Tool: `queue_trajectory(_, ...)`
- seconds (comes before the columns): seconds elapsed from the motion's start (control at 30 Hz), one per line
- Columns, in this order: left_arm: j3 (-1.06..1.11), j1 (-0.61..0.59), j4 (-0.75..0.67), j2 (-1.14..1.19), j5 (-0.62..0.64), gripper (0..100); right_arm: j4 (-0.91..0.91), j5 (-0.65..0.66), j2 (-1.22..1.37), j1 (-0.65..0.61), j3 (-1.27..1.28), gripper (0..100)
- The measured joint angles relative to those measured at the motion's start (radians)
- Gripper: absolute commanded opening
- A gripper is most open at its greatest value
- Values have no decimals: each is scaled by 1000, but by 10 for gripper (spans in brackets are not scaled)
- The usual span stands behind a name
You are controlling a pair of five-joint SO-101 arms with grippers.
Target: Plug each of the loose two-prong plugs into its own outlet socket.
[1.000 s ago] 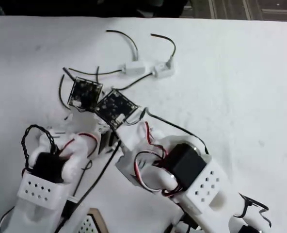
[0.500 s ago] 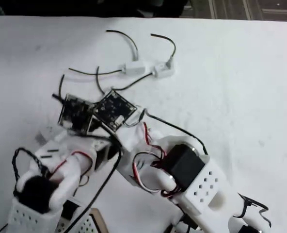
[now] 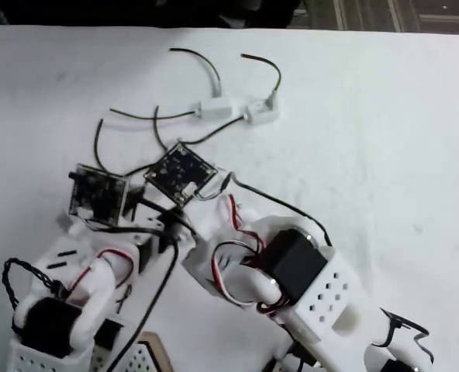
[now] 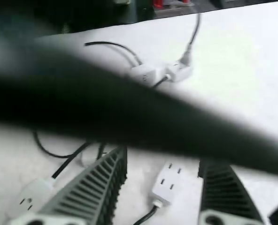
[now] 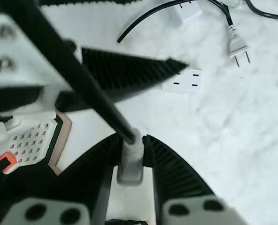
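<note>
While end effector (image 5: 131, 146) clamps plug (image 5: 129, 168), socket (image 5: 183, 80) beyond

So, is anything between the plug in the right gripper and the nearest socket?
Partly: one finger of the left gripper lies beside that socket, on its far side. The straight path from the plug crosses bare table.

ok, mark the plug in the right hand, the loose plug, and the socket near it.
held plug (image 5: 129, 164), right wrist view, on its grey body below the cord.
loose plug (image 5: 237, 46), right wrist view, on its body behind the prongs.
socket (image 5: 183, 80), right wrist view, on its slotted face.
</note>
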Motion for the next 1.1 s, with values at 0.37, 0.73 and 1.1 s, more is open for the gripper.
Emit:
queue_trajectory(0.37,0,-178,2,0,-74,253,23,0,0,63,0,17)
queue_trajectory(0.73,58,-474,20,-3,-181,253,5,0,-141,212,94,17)
queue_trajectory(1.1,371,-548,-176,-2,-247,253,-555,0,-235,276,615,17)
